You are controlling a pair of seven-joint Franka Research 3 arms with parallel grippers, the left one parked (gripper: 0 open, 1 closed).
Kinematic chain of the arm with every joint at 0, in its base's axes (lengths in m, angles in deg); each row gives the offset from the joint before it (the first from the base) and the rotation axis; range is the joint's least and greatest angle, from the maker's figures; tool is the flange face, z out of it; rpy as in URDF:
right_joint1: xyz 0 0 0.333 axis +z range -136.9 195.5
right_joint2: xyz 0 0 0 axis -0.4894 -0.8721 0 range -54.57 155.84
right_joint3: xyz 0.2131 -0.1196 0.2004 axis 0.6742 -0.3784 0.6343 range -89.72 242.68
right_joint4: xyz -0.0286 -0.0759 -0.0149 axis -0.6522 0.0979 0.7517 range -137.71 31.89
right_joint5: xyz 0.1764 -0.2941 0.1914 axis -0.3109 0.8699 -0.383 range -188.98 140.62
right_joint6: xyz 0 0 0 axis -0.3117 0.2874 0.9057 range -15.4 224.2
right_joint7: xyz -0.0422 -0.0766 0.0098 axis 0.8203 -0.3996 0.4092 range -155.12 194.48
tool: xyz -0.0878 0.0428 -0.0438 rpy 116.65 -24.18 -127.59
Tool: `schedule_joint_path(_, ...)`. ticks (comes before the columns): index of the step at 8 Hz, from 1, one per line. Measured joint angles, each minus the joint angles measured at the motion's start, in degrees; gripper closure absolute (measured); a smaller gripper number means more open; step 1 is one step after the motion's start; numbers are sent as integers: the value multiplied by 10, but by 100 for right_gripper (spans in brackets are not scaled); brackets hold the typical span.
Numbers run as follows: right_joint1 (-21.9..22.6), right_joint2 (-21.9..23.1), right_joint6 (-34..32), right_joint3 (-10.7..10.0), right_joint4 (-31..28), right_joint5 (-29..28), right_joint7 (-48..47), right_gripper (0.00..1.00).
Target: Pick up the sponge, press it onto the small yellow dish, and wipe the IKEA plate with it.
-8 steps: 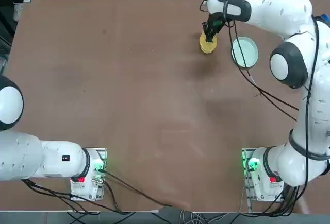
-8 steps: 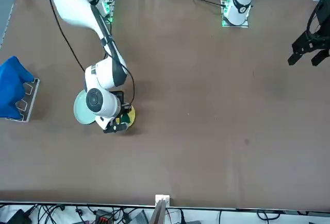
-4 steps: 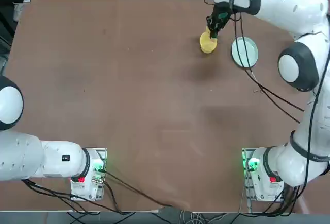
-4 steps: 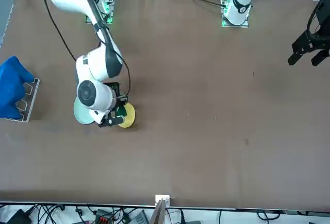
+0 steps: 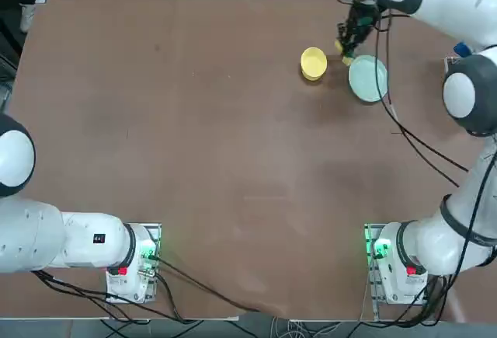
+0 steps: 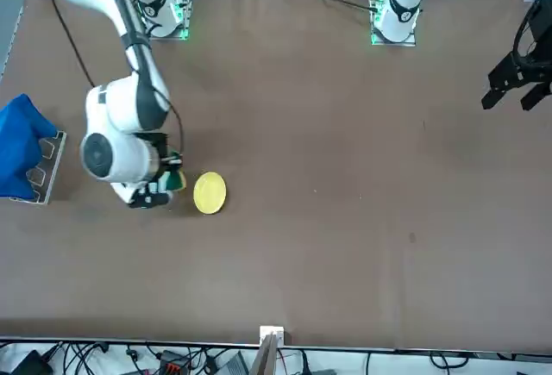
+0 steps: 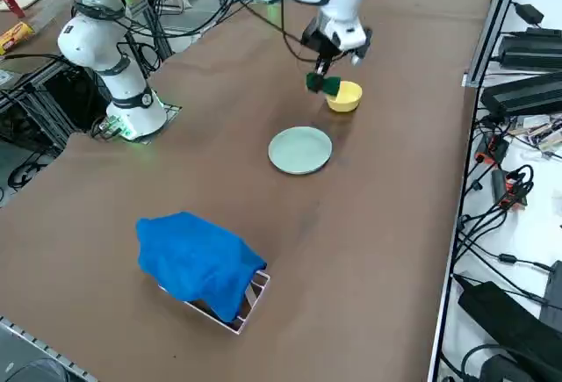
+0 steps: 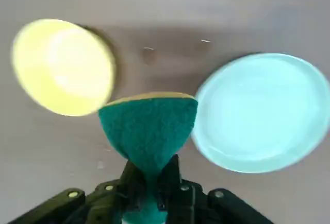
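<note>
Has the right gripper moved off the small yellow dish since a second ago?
Yes. The right gripper, shut on the sponge, has left the small yellow dish and now hangs between it and the IKEA plate.

even, bright overhead light on the brown bench (image 5: 233, 159), shadows soft and faint. in the wrist view the small yellow dish (image 8: 62, 67) and the ikea plate (image 8: 260, 110) beyond the hand (image 8: 149, 183) look smeared and washed pale.
</note>
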Motion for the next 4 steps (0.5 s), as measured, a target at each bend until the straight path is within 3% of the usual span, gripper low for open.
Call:
schedule_joint_path(2, -46, 7, 8, 0, -31, 10, 25, 87)
schedule_joint_path(4, -74, 7, 78, 0, -86, 11, 46, 87)
